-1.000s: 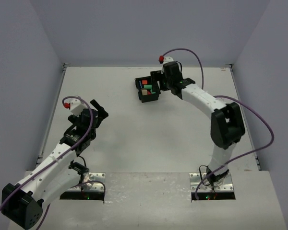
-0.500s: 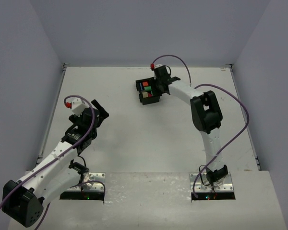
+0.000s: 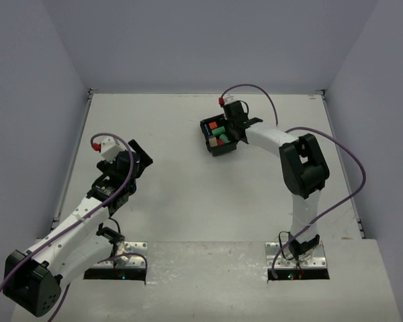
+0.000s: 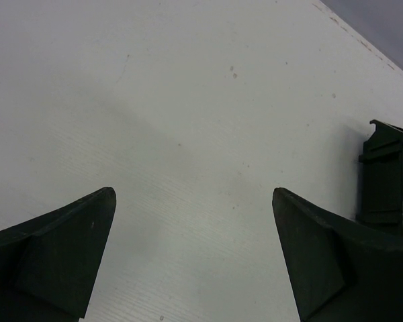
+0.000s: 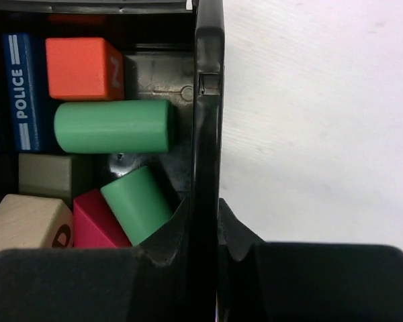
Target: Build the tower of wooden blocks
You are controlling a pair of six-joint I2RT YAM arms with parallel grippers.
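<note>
The wood blocks lie loose inside a square black bin (image 3: 210,143) at the far middle of the table. In the right wrist view I see an orange-red cube (image 5: 84,67), a blue block marked POLICE (image 5: 23,90), two green cylinders (image 5: 114,126) (image 5: 136,201), a magenta piece (image 5: 94,225) and tan blocks (image 5: 27,225). My right gripper (image 5: 205,211) is shut on the bin's right wall (image 5: 207,100), one finger inside and one outside. My left gripper (image 4: 193,194) hangs open over bare table at the left, holding nothing. The tower is not in view.
White table (image 3: 188,194) with walls on three sides. The bin's corner (image 4: 386,178) shows at the right edge of the left wrist view. Both arm bases sit at the near edge.
My right gripper has closed on the bin's wall. The bin has slid a little right and nearer. The left arm has barely moved.
</note>
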